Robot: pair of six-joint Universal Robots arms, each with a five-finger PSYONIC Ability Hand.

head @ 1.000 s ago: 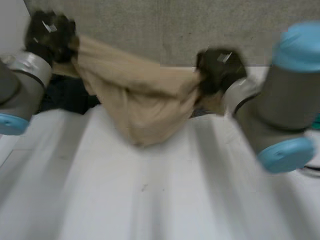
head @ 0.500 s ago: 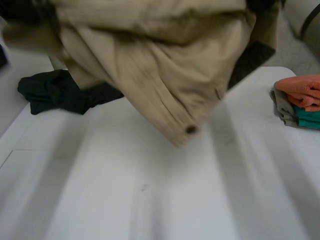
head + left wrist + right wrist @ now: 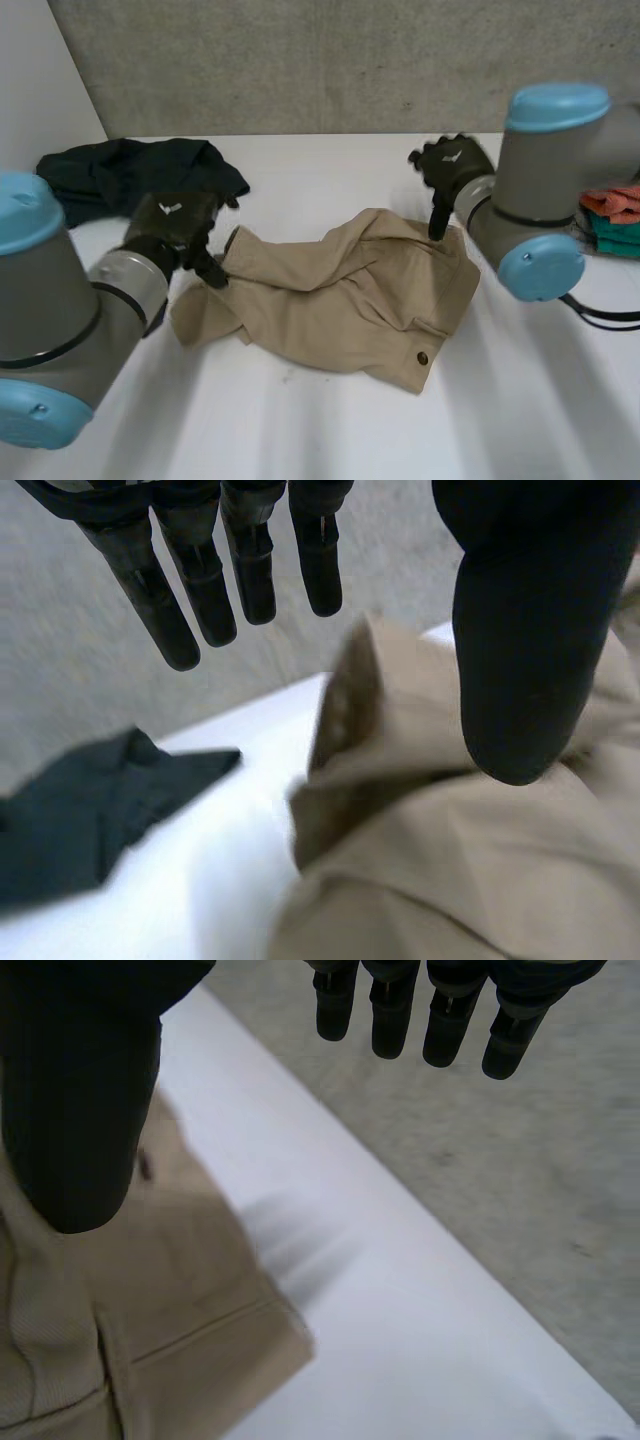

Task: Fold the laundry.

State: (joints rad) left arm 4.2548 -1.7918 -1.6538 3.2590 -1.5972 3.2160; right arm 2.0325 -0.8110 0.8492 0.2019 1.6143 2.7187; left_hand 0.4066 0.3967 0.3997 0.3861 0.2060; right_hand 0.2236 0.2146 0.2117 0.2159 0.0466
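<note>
The tan garment (image 3: 350, 300) lies crumpled mid-frame on the bench (image 3: 330, 430). The left robot hand (image 3: 175, 235) at its left edge and the right robot hand (image 3: 450, 170) at its upper-right corner both have fingers spread, gripping nothing; whether they touch it is unclear. The right arm (image 3: 545, 170) half-hides a folded stack (image 3: 615, 215).

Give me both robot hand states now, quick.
Left robot hand: open, holding nothing, beside the khaki pants.
Right robot hand: open, holding nothing.
</note>
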